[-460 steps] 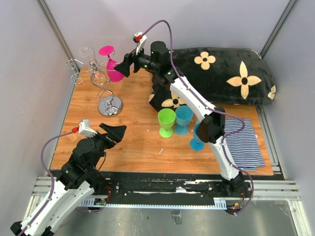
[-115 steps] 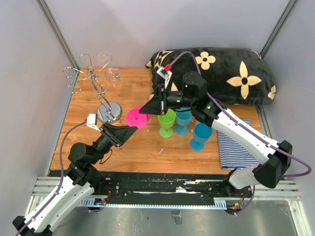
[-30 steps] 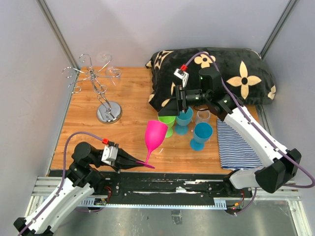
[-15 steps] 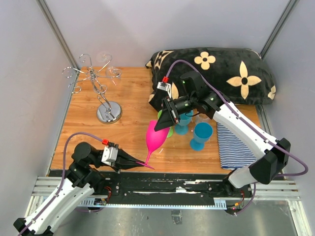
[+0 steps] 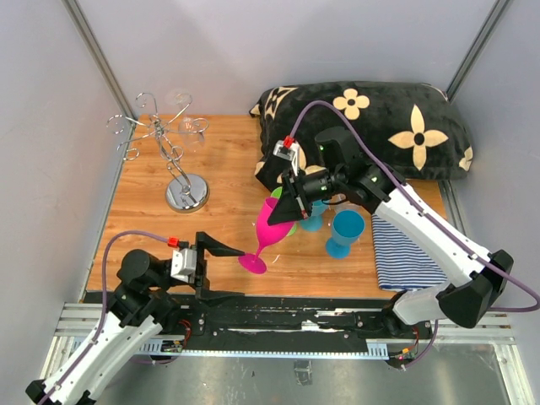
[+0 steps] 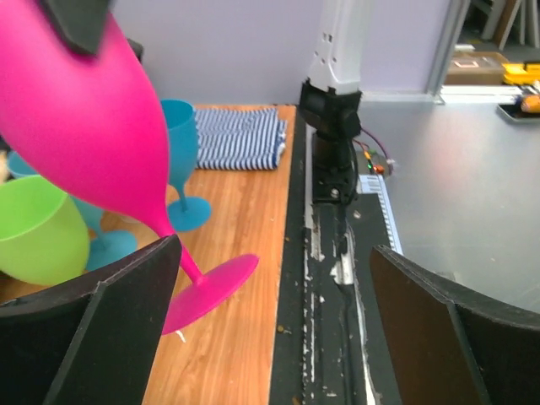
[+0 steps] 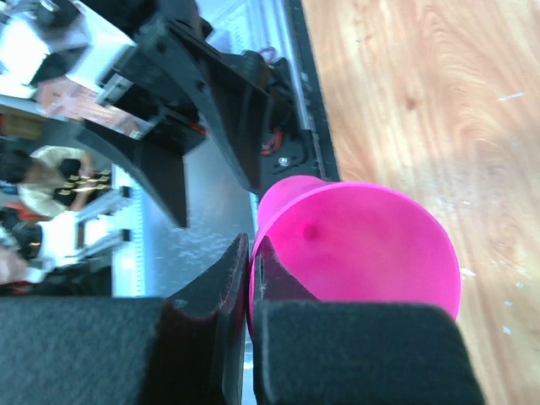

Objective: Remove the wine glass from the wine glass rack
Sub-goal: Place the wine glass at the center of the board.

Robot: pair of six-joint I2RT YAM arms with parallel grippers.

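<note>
Magenta glass [image 5: 270, 224] leans tilted, foot in the air near front edge, well apart from rack [image 5: 187, 192] — right gripper [image 5: 287, 201] reaches down, pinching its rim; left gripper [image 6: 274, 251] low, spread wide beside stem.

Boxed in by plain pale walls [image 5: 253, 42] with slanting metal posts [image 5: 91, 51] at the back corners, floored by a wooden table [image 5: 228, 160], edged in front by a black rail [image 5: 278, 314] on grey metal [image 5: 253, 371], evenly lit.
</note>
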